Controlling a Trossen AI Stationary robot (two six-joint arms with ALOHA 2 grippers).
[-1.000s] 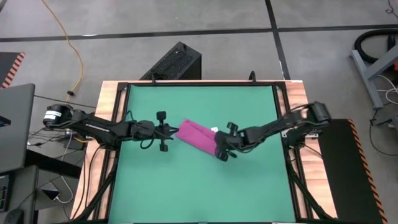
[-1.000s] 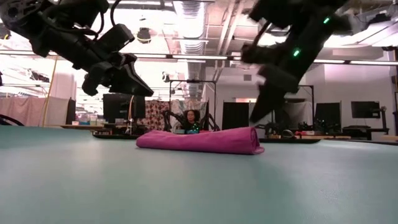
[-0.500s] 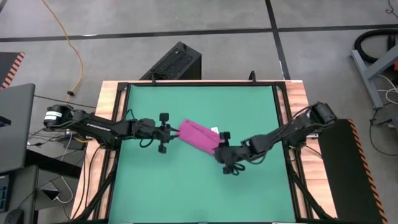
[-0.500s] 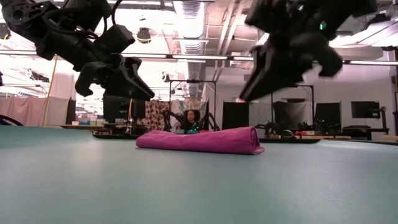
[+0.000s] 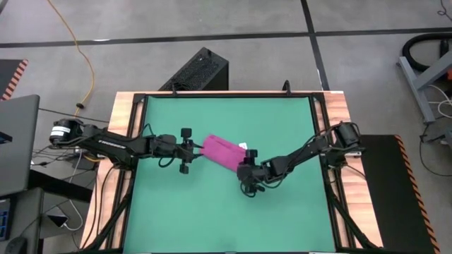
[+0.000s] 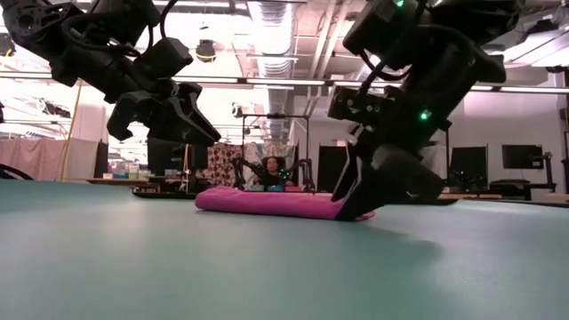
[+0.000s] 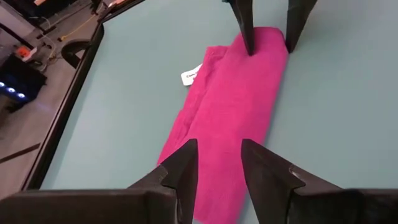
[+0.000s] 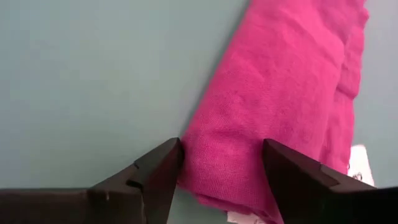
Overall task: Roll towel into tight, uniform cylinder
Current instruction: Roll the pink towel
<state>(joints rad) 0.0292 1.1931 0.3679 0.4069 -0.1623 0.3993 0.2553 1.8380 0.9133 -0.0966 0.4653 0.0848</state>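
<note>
High view, towel: The pink towel [image 5: 220, 152] lay rolled up near the middle of the green mat [image 5: 212, 219], slanting from 10 o'clock to 4 o'clock.
High view, left gripper: The left gripper [image 5: 192, 149] was at the towel's 9 o'clock end, just beside it.
High view, right gripper: The right gripper [image 5: 244, 172] was on top of the towel's 4 o'clock end and hid it.
Low view, towel: The roll [image 6: 267, 203] lay flat on the mat [image 6: 178, 267], like a short fat sausage.
Low view, left gripper: This gripper [image 6: 200, 124] hung in the air above the roll's 9 o'clock end and did not touch it.
Low view, right gripper: This gripper [image 6: 351, 200] was down at the mat, at the roll's 3 o'clock end.
Left wrist view: The two dark fingers [image 7: 180, 171] stood apart, open, right over the near end of the towel [image 7: 230, 118]. A small white tag [image 7: 191, 74] stuck out at one side. The other arm's fingers [image 7: 244, 25] stood on each side of the far end.
Right wrist view: The fingers [image 8: 158, 171] were wide open, one on each side of the towel's end [image 8: 261, 118]. I could not tell if they touched the cloth. A bit of white tag [image 8: 359, 163] showed at the edge.
</note>
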